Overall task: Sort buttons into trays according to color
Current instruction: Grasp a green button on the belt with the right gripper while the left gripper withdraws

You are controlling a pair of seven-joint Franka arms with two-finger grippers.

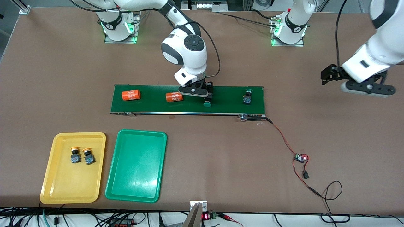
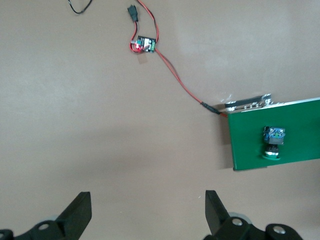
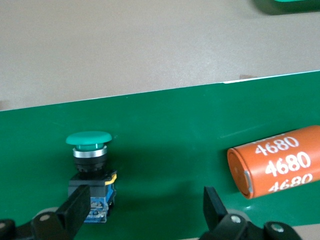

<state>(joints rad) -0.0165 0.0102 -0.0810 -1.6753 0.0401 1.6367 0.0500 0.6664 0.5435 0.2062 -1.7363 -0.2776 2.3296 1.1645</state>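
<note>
A: Start nearest the camera. What's sorted?

B: The yellow tray [image 1: 47, 186] holds 2 yellow buttons [image 1: 80, 155] side by side in its upper half. The green tray [image 1: 136, 166] just beside it, toward the left arm's end, has 0 buttons in it.

A: And the 2 green ones?

B: Both lie on the conveyor belt [image 1: 151, 97], farther from the camera than the trays. 1 green button [image 3: 90, 170] lies on its side near the belt's middle, cap toward the camera. The other green button [image 1: 247, 96] sits near the belt's end toward the left arm.

A: Where's the right gripper?

B: The right gripper [image 1: 199, 92] is low over the middle button with its fingers spread wide and nothing held. In the right wrist view 1 finger [image 3: 75, 207] is right at the button's blue-and-black body, not clear to either side of it.

A: What could go wrong?

B: I judge the fingers don't straddle the body yet. Closing now could clip 1 edge and spin or push the button. An orange cylinder [image 3: 280, 162] printed 4680 lies just beside; the other finger could nudge it and it would roll. A second orange cylinder [image 1: 131, 95] lies toward the right arm's end.

A: The left arm?

B: It's moving; the left gripper [image 2: 147, 215] hangs released over bare table [image 2: 75, 125] near the belt's wiring [image 2: 170, 75].
</note>
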